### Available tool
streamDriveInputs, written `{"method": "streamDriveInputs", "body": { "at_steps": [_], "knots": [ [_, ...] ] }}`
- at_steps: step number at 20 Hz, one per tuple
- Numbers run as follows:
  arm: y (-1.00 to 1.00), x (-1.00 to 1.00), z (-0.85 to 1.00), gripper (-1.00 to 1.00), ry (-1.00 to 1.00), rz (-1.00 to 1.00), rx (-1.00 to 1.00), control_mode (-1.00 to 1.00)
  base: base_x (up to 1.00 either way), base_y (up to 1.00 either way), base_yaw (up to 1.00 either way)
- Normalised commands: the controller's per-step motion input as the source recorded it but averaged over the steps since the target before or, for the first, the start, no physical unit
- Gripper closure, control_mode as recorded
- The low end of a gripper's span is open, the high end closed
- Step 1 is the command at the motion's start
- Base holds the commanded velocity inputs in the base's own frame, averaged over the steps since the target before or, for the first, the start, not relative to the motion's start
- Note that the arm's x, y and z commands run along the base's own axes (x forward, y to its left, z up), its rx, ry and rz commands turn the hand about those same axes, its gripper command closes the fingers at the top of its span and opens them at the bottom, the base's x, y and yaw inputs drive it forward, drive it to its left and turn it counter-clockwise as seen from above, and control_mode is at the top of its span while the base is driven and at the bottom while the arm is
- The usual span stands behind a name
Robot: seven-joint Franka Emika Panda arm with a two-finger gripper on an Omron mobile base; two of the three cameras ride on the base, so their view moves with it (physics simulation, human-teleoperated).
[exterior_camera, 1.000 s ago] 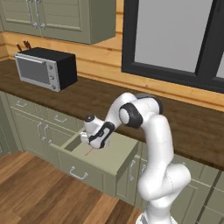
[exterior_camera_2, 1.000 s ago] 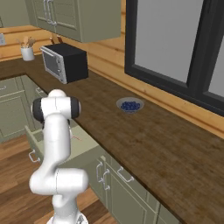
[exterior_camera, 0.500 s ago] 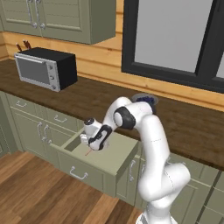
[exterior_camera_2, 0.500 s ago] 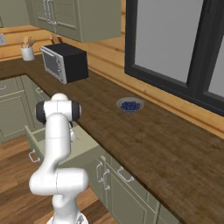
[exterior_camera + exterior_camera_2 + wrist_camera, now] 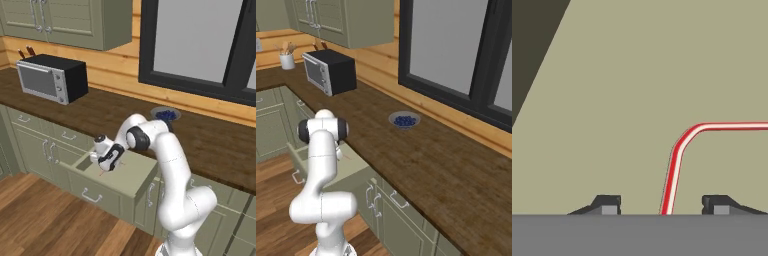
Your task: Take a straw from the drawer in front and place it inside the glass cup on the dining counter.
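Observation:
The drawer (image 5: 137, 176) stands pulled out under the wall counter, its pale-green floor (image 5: 637, 75) showing in the hand view. The straw (image 5: 675, 162) lies on that floor, a thin red-and-white stick with a bend, running from between my fingertips up and off to the right. My gripper (image 5: 662, 204) hangs low inside the drawer and straddles the straw, open, with a gap on each side of it. In the left base view the gripper (image 5: 105, 167) points down into the drawer, a red sliver of straw (image 5: 102, 173) just below it. The glass cup and dining counter are out of view.
On the dark wood wall counter (image 5: 210, 145) stand a microwave (image 5: 51, 78) at the left and a bowl of blueberries (image 5: 404, 120) near the window. Closed cabinet doors and drawers (image 5: 47, 150) flank the open drawer. Its front panel (image 5: 95, 192) juts out over the wood floor.
The hand has sunk a little deeper into the drawer, toward the straw. The base and the things on the counter have stayed still.

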Motion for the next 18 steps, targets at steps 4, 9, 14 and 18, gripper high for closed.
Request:
{"method": "streamDriveInputs", "body": {
  "at_steps": [4, 9, 14, 18],
  "knots": [
    [0.59, -0.01, -0.91, 1.0, 0.0, 0.0, -0.03, -1.0, 0.0, 0.0, 0.0],
    [0.8, -0.1, -1.0, 1.0, -0.02, 0.0, -0.01, -1.0, 0.0, 0.0, 0.0],
    [1.0, -0.65, -1.0, 1.0, -0.12, 0.0, 0.0, -1.0, 0.0, 0.0, 0.0],
    [1.0, -0.79, -1.0, 1.0, -0.09, 0.0, 0.0, -1.0, 0.0, 0.0, 0.0]
  ]
}}
